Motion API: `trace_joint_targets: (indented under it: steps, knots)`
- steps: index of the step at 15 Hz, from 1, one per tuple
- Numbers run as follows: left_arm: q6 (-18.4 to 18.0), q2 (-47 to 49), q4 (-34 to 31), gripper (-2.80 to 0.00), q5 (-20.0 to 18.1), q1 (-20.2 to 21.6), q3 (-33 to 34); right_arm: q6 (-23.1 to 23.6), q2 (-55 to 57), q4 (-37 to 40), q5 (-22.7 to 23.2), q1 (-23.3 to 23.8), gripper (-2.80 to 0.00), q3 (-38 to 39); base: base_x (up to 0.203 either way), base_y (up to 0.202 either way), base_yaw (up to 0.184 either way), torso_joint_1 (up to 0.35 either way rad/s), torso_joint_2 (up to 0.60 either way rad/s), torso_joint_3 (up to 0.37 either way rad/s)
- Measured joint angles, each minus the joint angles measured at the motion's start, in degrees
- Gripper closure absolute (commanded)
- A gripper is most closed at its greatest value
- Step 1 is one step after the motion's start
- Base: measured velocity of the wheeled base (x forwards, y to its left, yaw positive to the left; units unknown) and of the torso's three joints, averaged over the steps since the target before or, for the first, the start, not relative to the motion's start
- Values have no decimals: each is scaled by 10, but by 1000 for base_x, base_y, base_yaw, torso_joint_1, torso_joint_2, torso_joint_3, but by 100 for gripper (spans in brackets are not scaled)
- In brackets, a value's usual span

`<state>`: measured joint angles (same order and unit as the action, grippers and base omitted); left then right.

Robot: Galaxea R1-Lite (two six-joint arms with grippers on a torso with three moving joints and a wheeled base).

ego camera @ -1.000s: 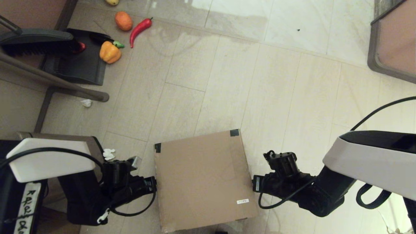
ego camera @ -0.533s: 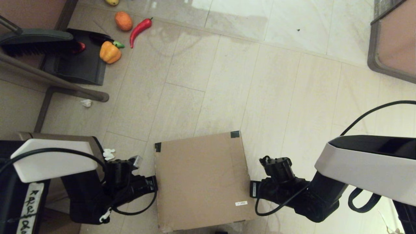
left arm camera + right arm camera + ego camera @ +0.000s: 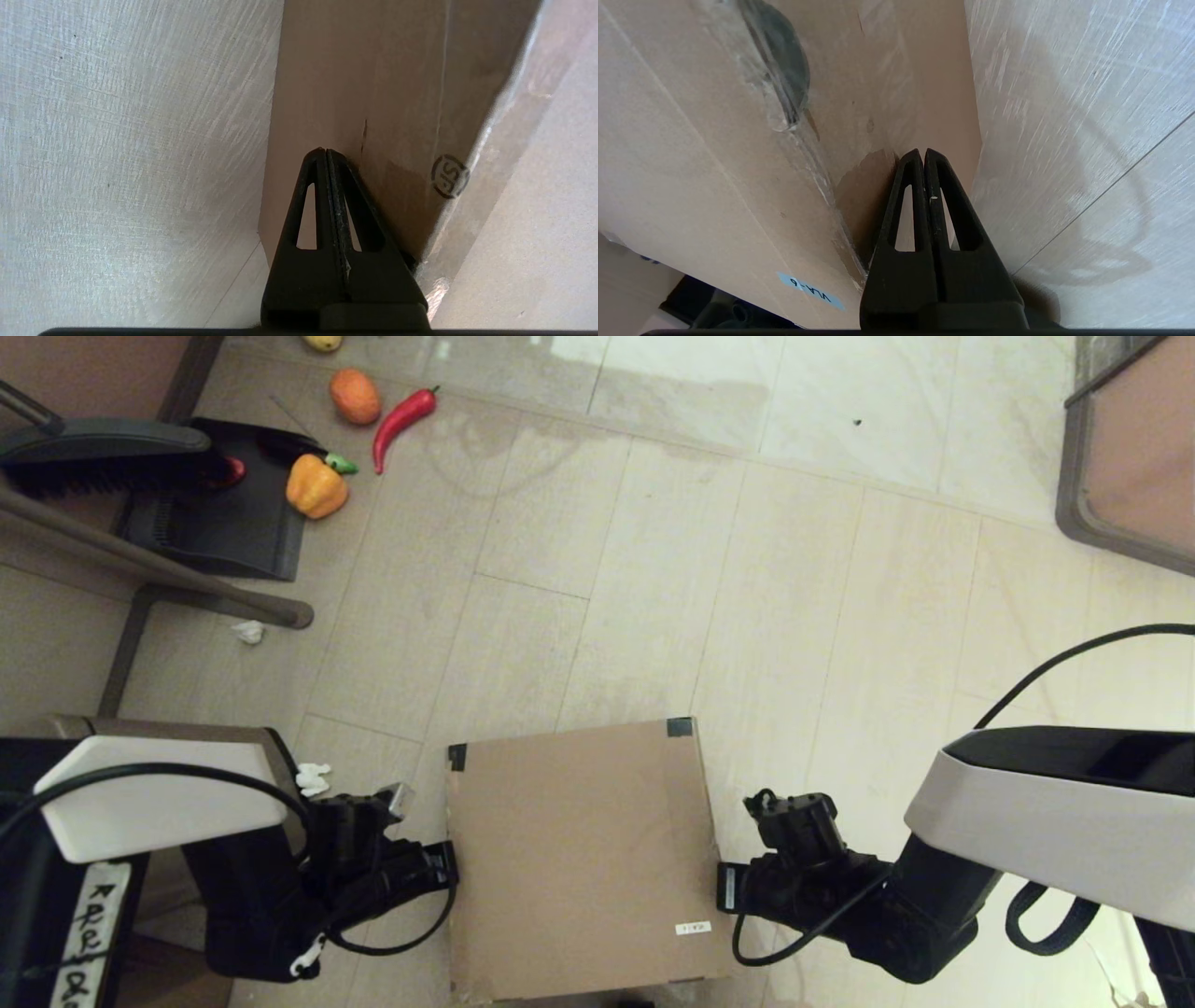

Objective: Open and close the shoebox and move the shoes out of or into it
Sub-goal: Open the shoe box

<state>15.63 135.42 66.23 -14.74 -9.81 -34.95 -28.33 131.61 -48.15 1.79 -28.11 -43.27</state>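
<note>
The shoebox sits closed on the floor between both arms. Left claw and right claw, both pinched empty, press its sides. Light, bendable cardboard, probably; lift by the lid's edge.

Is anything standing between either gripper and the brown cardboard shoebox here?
Nothing visible. The left gripper and right gripper, both shut, sit against opposite side walls of the plain brown cardboard shoebox, its lid closed; no object lies between.

White-shelled forearms, black wrists and looping black cables marked the robot, whose black triangular fingers had cut-out slots.
</note>
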Motion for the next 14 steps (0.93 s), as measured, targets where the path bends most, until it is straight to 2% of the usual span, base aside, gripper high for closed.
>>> trace_joint_targets:
  steps: [8,14]
  knots:
    - [1,-51,0,0,-1,-2,35,-17,-50,-1,7,-1,0,48,0,0,0,0,0,0]
    - [7,-102,0,0,5,-3,67,-58,-95,0,29,-1,0,74,0,0,0,0,0,0]
